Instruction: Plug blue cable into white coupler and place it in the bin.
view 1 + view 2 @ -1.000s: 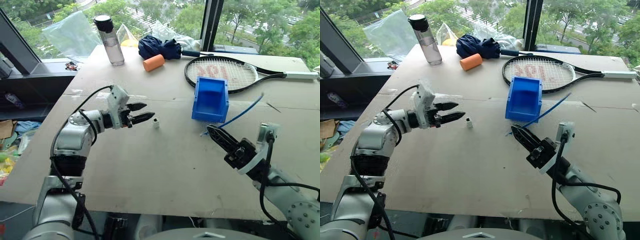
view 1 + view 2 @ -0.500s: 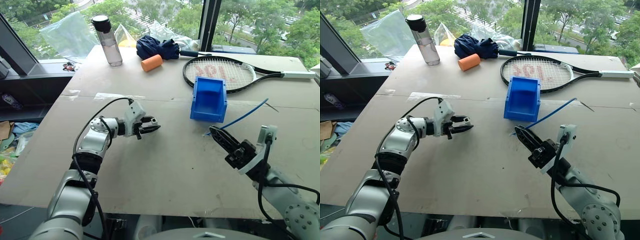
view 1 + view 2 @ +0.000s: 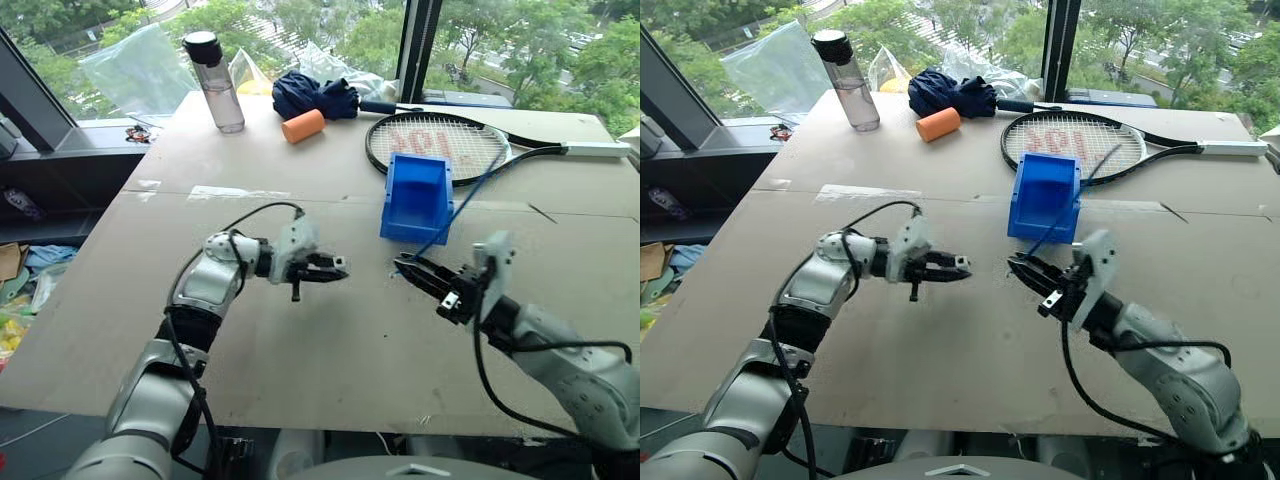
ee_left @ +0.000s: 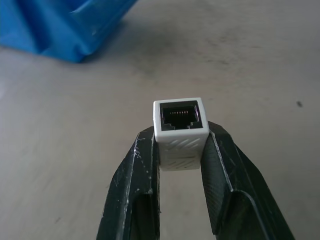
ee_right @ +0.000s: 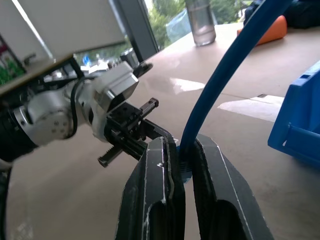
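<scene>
Bare table [image 3: 330, 350] fills the lower half of the frame, and an open gap lies at centre between the left gripper [image 3: 335, 270] and right gripper [image 3: 405, 268]. The bin [image 3: 418, 198] stands just above that gap; racket [image 3: 440, 145], orange cylinder [image 3: 306, 125] and bottle [image 3: 218, 82] crowd the top.

Silver-grey jointed arms with black cables looped outside, white wrist housings, and ridged black jaws.

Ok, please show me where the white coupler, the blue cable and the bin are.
white coupler [image 4: 180, 127], left wrist view, on its front face just below the socket.
blue cable [image 5: 227, 65], right wrist view, on the cord's middle.
bin [image 3: 418, 212], left eye view, on its front wall.
</scene>
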